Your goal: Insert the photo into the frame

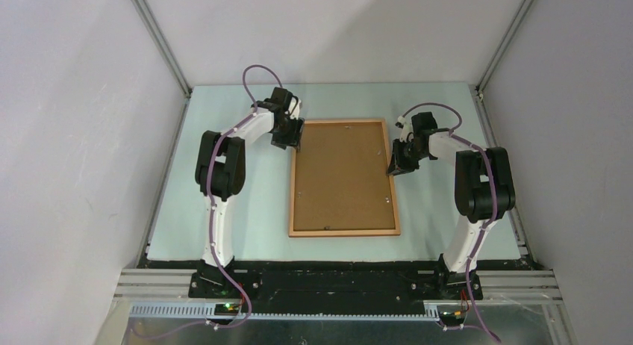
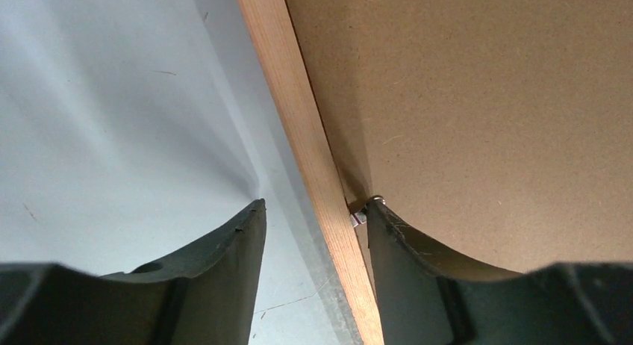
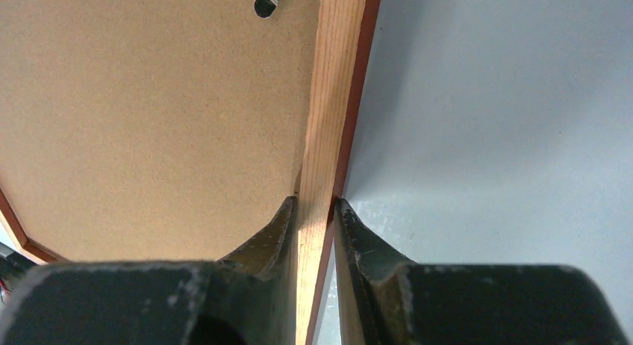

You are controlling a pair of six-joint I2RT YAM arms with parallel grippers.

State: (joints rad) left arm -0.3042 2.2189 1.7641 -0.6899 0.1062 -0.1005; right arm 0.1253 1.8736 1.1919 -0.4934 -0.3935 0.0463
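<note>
At the near edge of the pale green table (image 1: 246,233), two white and black arms are bolted side by side, the left arm's base (image 1: 216,281) on the left and the right arm's base (image 1: 459,281) on the right. Between the arms, the frame (image 1: 343,231) is laid flat on the table, back side up, with its long sides running away from the bases. Its opening is filled by a brown backing board (image 1: 340,177). The photo itself cannot be made out in any view.

About halfway along the frame's right-hand rail, the right gripper (image 1: 398,166) is lowered onto the wood. In the right wrist view its jaws are seen drawn narrow and clamped on the rail, with one of the dark fingers (image 3: 276,233) pressed to the inner side by the board and the other to the outer, reddish side. A small metal tab (image 3: 267,0) is seen on the board further along.

Further away, near the frame's far left corner, the left gripper (image 1: 287,142) is set astride the left-hand rail. Its jaws are parted, one finger over the bare table and one over the board, and a gap is seen between the table-side finger and the wood. A small metal clip (image 2: 359,216) is seen just beside the board-side finger.
</note>
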